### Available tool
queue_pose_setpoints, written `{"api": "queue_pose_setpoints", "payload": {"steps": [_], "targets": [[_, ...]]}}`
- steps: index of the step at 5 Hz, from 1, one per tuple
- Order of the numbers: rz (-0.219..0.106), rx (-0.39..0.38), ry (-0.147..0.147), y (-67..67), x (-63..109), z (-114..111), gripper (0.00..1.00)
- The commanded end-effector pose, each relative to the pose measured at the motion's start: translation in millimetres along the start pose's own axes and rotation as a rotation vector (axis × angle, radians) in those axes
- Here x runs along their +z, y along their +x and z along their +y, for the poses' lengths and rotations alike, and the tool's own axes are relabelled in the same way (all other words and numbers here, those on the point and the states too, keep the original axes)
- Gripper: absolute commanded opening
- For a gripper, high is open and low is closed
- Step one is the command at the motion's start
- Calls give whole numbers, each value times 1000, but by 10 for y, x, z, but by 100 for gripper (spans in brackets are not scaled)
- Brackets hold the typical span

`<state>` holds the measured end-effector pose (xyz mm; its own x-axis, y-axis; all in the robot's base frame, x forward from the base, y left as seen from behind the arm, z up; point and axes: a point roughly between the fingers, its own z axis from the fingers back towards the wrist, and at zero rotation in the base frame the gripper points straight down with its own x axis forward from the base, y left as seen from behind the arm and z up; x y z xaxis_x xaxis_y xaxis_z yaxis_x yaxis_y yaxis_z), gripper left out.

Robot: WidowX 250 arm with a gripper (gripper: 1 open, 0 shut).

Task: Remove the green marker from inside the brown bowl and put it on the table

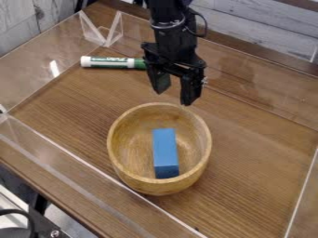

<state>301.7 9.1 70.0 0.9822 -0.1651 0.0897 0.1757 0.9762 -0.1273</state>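
Observation:
The green marker (pixel 112 62) lies flat on the table (pixel 248 130) at the back left, outside the brown bowl (pixel 125 158). The bowl sits at the front centre and holds only a blue rectangular block (pixel 165 152). My gripper (pixel 174 91) hangs above the table just behind the bowl's far rim, to the right of the marker. Its fingers are apart and hold nothing.
Low clear acrylic walls (pixel 37 149) border the table on all sides. A clear acrylic stand (pixel 102 28) sits at the back left behind the marker. Bare wood lies right of the bowl.

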Motion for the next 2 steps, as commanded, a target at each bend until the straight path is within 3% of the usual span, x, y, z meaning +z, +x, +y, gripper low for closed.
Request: {"api": "queue_pose_setpoints", "payload": {"steps": [1,2], "targets": [[-53,-23,16,135,126,-2,100],[-50,-27,14,154,105,1,100]]}}
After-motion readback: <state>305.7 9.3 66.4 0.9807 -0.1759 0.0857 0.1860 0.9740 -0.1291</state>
